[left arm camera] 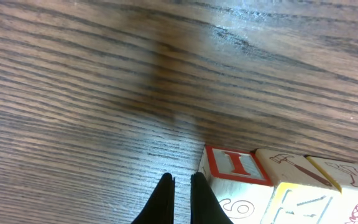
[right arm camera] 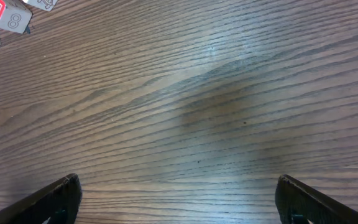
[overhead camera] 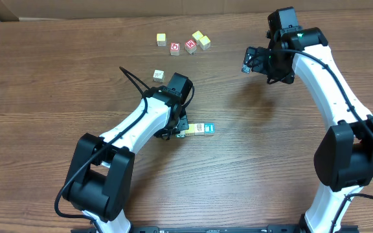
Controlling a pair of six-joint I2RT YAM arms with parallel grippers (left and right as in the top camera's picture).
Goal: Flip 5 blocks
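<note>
Near the centre of the overhead frame, I see my left fingers [left arm camera: 164, 200] pressed together, tips down just beside the end of a short row of blocks [overhead camera: 199, 129] lying on the counter [overhead camera: 251, 162]. More loose blocks [overhead camera: 204, 43] sit scattered at upper centre, with two red-faced cubes [overhead camera: 175, 48] among them. At upper right, my right fingers [right arm camera: 55, 200] hang spread wide, holding nothing.

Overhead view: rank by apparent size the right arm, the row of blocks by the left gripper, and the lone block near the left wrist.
1. right arm: largest, though it stands raised, nearer the camera.
2. row of blocks.
3. lone block: smallest.
</note>
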